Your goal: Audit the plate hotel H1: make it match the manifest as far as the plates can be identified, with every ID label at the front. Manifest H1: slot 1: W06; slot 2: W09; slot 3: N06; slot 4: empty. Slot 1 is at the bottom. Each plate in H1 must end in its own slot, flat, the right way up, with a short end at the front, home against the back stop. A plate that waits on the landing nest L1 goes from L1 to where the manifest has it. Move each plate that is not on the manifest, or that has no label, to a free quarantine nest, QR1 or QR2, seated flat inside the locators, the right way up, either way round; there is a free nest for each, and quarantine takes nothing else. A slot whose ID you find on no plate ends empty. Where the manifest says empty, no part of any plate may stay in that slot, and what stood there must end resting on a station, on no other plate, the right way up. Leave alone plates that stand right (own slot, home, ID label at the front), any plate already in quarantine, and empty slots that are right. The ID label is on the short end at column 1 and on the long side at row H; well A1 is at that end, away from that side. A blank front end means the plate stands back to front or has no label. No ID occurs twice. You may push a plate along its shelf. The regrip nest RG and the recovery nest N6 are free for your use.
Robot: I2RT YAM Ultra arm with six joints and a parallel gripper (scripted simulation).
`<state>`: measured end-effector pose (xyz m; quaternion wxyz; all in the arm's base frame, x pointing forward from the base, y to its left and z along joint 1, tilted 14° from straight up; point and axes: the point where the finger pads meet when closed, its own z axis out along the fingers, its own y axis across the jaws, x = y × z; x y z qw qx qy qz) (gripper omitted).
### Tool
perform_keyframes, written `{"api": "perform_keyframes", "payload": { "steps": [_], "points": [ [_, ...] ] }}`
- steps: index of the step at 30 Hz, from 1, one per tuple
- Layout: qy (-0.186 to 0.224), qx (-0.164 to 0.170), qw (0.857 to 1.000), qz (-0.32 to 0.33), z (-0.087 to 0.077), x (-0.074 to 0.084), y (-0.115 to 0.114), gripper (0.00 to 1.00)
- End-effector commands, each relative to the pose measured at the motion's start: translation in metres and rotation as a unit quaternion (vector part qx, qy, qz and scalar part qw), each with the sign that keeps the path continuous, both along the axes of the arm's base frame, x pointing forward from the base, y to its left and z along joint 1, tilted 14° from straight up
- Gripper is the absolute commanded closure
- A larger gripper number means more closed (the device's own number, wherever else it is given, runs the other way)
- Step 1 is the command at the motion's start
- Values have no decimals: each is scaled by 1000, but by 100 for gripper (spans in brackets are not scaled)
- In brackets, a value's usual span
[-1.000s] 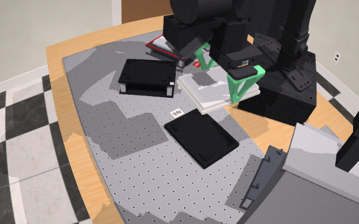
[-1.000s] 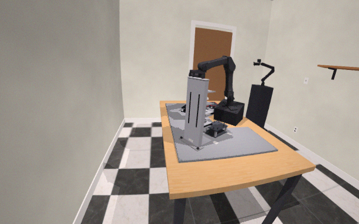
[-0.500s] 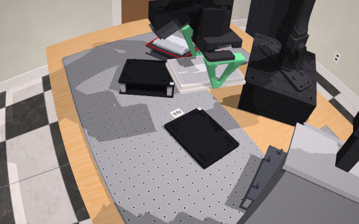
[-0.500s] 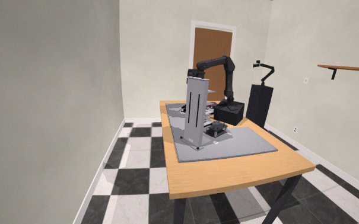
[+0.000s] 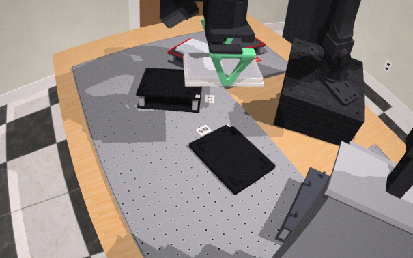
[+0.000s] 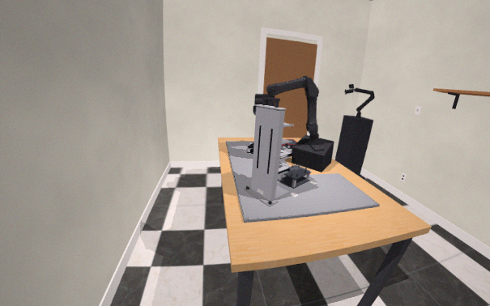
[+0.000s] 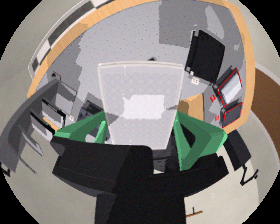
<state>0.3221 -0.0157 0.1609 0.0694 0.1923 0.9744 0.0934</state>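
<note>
My gripper (image 5: pixel 231 65) with green fingers is shut on the long sides of a white plate (image 5: pixel 222 69) and holds it level in the air. The plate hangs over the middle of the bench, by the flat black nest, with the raised black nest (image 5: pixel 169 89) and the red-edged quarantine nests off to one side. In the wrist view the plate (image 7: pixel 140 106) lies between my fingers; I can read no label on it. One quarantine nest (image 5: pixel 188 48) holds a white plate; the other nest (image 5: pixel 260 46) is mostly hidden behind my gripper. The grey plate hotel (image 5: pixel 369 205) stands at the near right and also shows in the exterior view (image 6: pixel 267 151).
The flat black nest N6 (image 5: pixel 232 158) lies mid-mat with its label tag (image 5: pixel 203 130) beside it. The arm's black pedestal (image 5: pixel 321 99) stands to the right of the held plate. The plate hotel's dark handle juts in at the right edge.
</note>
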Motion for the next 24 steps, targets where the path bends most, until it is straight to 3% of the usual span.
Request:
{"api": "perform_keyframes", "payload": {
  "steps": [1,14,15,17,24],
  "points": [
    [-7,8,999,-33,5,7,-12,14],
    [-4,11,999,-50,-1,8,-49,14],
    [-20,6,999,-50,9,6,-51,14],
    [-1,11,999,-50,-3,7,-58,14],
    [2,12,999,-50,-7,6,-81,14]
  ]
}}
